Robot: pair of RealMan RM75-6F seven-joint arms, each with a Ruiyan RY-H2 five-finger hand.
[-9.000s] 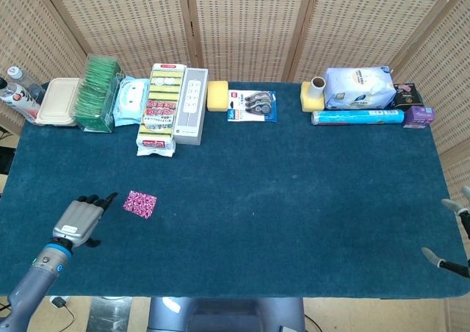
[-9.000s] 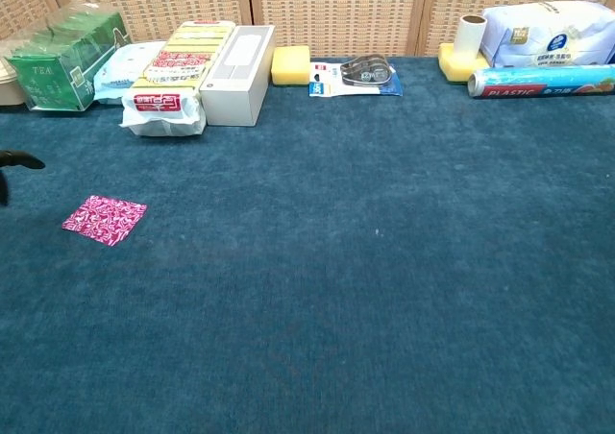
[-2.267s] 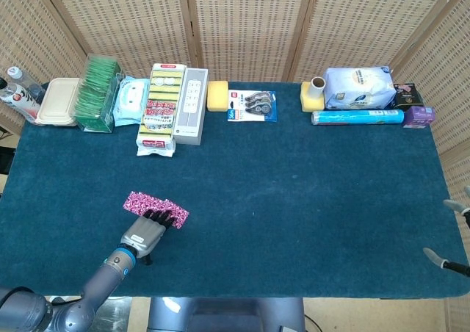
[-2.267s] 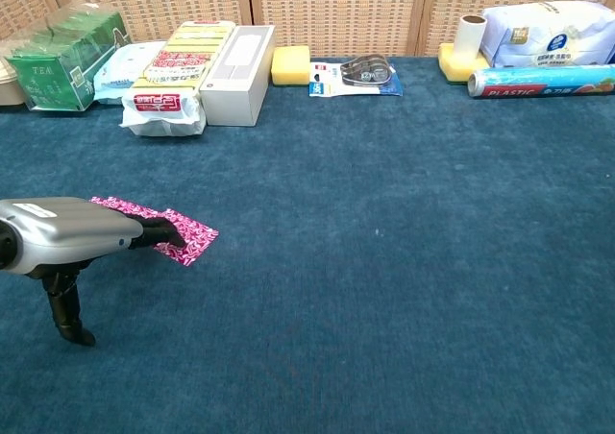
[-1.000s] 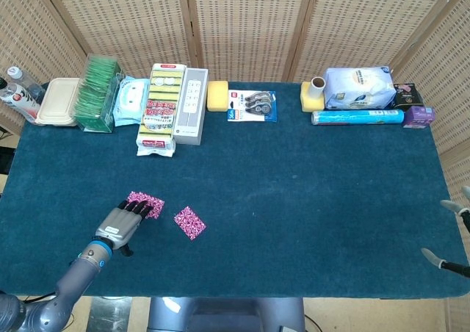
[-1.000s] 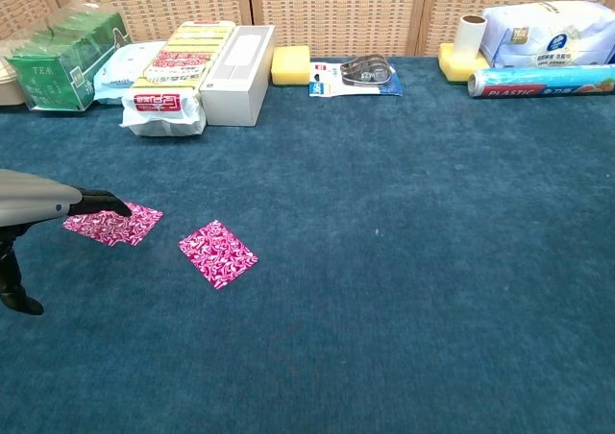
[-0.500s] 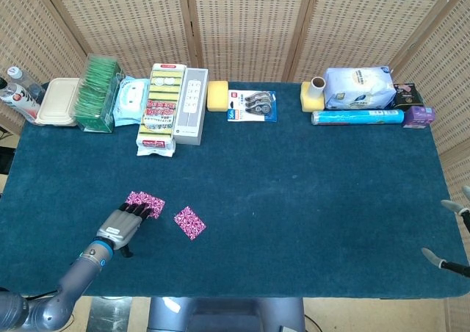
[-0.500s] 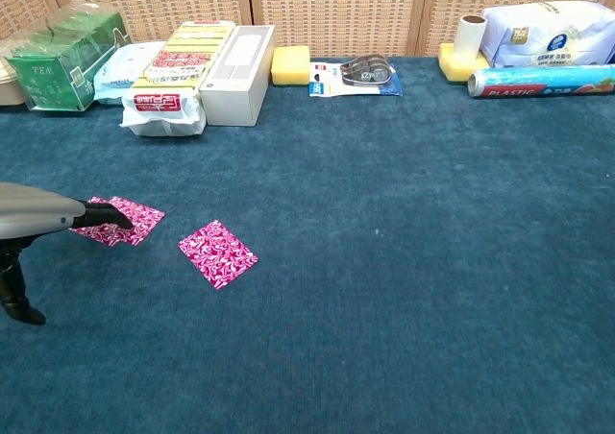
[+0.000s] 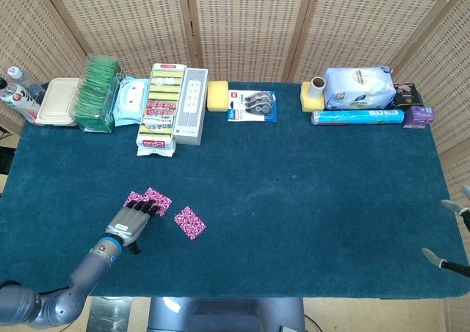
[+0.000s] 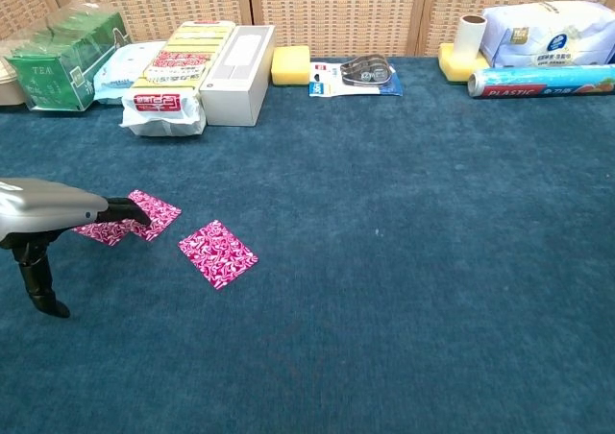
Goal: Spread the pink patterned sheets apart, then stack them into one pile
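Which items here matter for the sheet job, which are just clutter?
Job: left hand pressing the overlapping pink sheets; separate pink sheet.

Clutter: tea box, wipes pack, sponge pack, white box, plastic wrap roll.

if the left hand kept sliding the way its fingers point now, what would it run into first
The left hand points up-right, its fingers already on the overlapping pink sheets. Past them lies bare blue cloth, then probably the white power strip box, though depth is uncertain.

Three pink patterned sheets point(image 10: 218, 253) lie left of the worktop's middle, about halfway back; two yellow sponges point(image 9: 217, 95) sit along its back edge.
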